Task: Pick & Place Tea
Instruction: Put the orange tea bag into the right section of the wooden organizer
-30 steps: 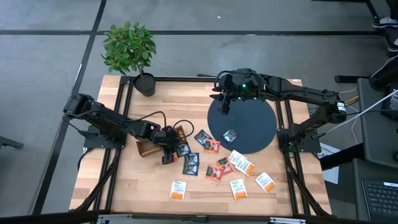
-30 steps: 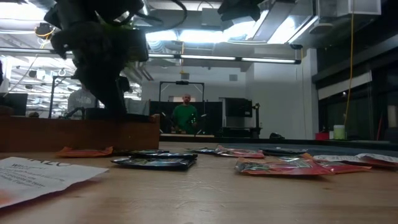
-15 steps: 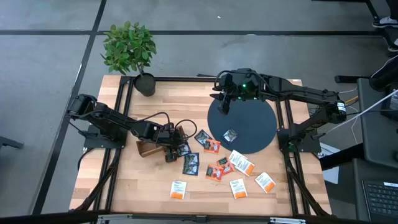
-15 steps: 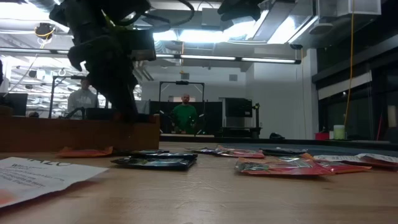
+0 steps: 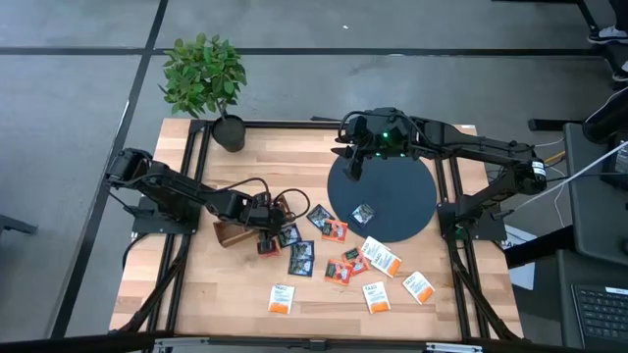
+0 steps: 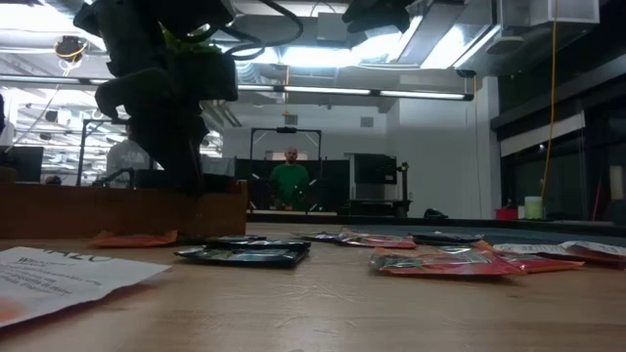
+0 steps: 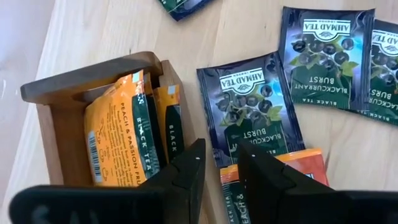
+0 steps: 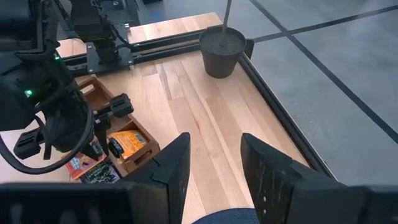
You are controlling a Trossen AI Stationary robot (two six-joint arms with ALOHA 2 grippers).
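Several tea sachets lie flat on the wooden table: dark ones, red-orange ones and white ones with an orange band. One dark sachet lies on the dark round disc. More sachets stand on edge inside the brown wooden box. My left gripper hangs over the box's right rim and an orange sachet, slanting down. Its fingers are narrowly open with nothing between them. My right gripper stands open, high above the disc's far left rim.
A potted plant stands at the table's far left corner, its pot by the black frame rail. Two dark sachets lie just right of the box. A person stands far back in the room.
My left gripper has stayed beside the box but has tipped and turned a little at the wrist: it swung slightly toward the table's right and came back. The sachets and the right arm have kept still.
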